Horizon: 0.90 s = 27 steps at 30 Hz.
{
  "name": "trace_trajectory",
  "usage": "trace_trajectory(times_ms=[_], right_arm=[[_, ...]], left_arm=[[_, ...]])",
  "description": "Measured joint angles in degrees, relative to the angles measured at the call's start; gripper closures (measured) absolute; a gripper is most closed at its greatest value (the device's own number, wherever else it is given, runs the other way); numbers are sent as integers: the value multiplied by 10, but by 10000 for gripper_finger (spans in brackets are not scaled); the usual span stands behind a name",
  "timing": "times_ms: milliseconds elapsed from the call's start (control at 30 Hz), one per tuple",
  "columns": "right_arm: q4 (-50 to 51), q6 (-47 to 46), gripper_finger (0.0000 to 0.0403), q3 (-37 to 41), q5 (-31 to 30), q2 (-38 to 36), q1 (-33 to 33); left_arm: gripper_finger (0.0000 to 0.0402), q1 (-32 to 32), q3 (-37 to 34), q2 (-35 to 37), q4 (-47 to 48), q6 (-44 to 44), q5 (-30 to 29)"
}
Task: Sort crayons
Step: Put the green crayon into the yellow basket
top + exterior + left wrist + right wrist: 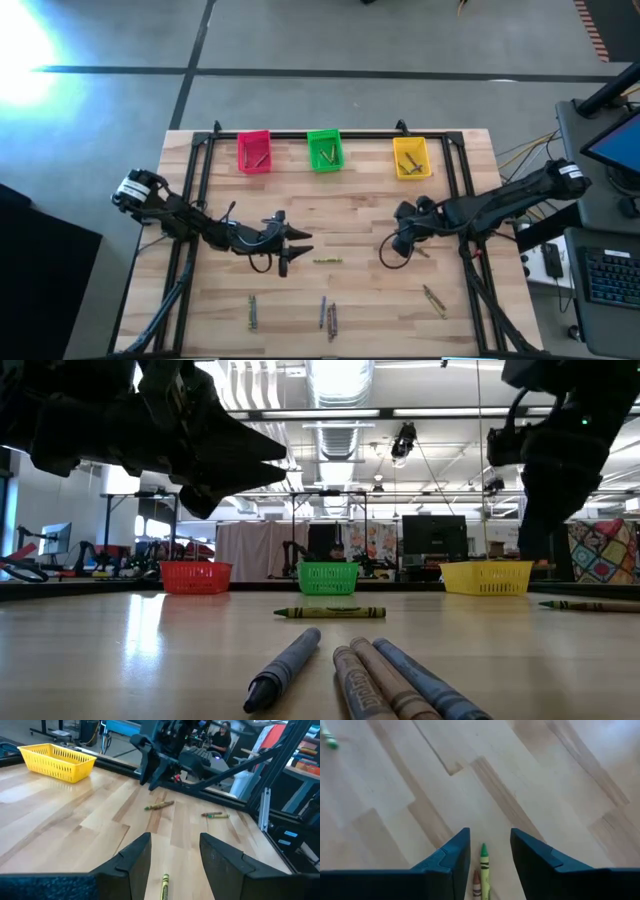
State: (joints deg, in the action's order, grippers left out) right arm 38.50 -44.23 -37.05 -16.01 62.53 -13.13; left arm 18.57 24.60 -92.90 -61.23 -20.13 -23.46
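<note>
We see both arms low over the bench (350, 215). The left tool (300, 243) hovers near the middle, its fingers (132, 862) parted with nothing between them; an olive crayon (327, 260) lies on the wood just beyond its tips, and the left wrist view shows that crayon (164, 887) in line with the gap, not touched.

The right tool (402, 240) points down at the bench, right of centre. In its wrist view the fingers (454, 857) stand apart, and between them lie a green crayon (484, 866) and a brown crayon (476, 885), side by side on the wood. The fingers do not touch either one. From the left wrist view, the same pair (159, 805) lies beneath that tool.

The other crayons are scattered along the near side of the bench: a pair at the left (252, 312), a cluster of blue and brown ones near the middle (328, 316), and two at the right (434, 298). The low view shows the cluster (355, 678) close up.

At the far edge stand three bins well apart: pink (253, 151), green (324, 150) and yellow (411, 158), each holding a crayon or two.
</note>
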Motion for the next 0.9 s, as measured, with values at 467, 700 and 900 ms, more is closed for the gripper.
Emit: trace_trajectory(times_ms=[467,700,900], right_arm=[[72,102,265,-103,-21,-11,1],[52,113,268,-77,-15,8,-7],[28,83,349,-44,4,58,-17]], left_arm=[[249,-1,1,0,2,1,-11],[249,0,1,0,2,-3,-11],[249,3,1,0,7,-4,-6]])
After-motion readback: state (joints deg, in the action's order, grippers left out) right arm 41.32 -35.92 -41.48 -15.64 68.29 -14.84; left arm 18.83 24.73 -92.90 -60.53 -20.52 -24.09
